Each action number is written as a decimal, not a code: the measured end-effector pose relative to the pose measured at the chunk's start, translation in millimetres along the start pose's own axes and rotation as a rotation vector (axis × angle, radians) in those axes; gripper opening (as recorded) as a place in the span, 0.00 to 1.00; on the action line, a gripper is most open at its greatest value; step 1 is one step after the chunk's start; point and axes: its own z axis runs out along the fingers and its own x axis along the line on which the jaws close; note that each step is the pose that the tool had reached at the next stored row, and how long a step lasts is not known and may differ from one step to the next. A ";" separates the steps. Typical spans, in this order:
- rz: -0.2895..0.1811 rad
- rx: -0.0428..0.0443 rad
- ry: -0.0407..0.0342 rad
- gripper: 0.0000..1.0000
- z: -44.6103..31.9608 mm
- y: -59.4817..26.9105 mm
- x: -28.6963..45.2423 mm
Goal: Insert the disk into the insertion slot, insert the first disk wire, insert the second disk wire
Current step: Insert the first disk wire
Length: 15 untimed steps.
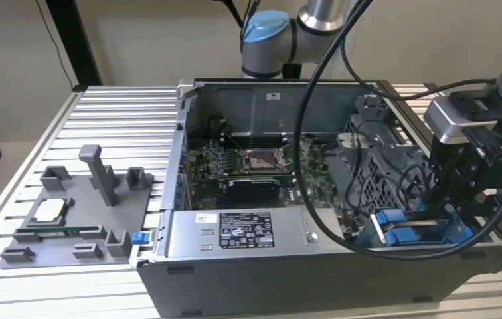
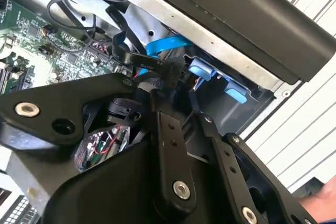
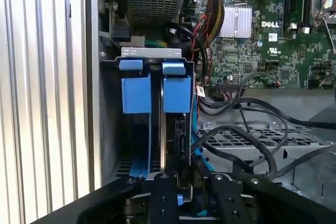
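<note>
The disk stands on edge in the insertion slot of the drive bay, under its blue carrier tab; its carrier also shows in the exterior view. My gripper reaches down into the bay at the case's front corner on the exterior view's right. In both wrist views its two black fingers straddle the disk's rear edge. A black flat disk wire ends in a black connector right at the fingertips, and my gripper is open. A blue disk wire runs just behind.
A second blue carrier tab sits beside the first. Black cables loop over the metal cage next to the bay. The motherboard and a grey labelled power-supply box fill the open case. A grey fixture lies on the slatted table.
</note>
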 end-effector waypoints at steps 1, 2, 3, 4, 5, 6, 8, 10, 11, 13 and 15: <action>0.000 0.0000 -0.0003 1.00 -4.5 0.0 -0.4; 0.000 0.0000 0.0002 1.00 -9.3 0.0 -0.8; 0.000 0.0000 0.0000 1.00 -13.7 0.0 -1.2; 0.000 0.0000 0.0001 1.00 -18.3 0.0 -1.6; 0.000 0.0001 0.0001 1.00 -22.4 -0.1 -2.0; 0.000 0.0004 0.0000 1.00 -25.5 -0.1 -2.3; 0.000 0.0017 0.0000 1.00 -30.5 -0.1 -3.0; 0.000 0.0040 0.0001 1.00 -35.7 -0.1 -4.2; 0.000 0.0058 0.0000 1.00 -37.8 -0.1 -5.2; 0.000 0.0101 -0.0002 1.00 -40.2 -0.1 -7.8; -0.001 0.0144 -0.0002 1.00 -40.3 -0.2 -11.6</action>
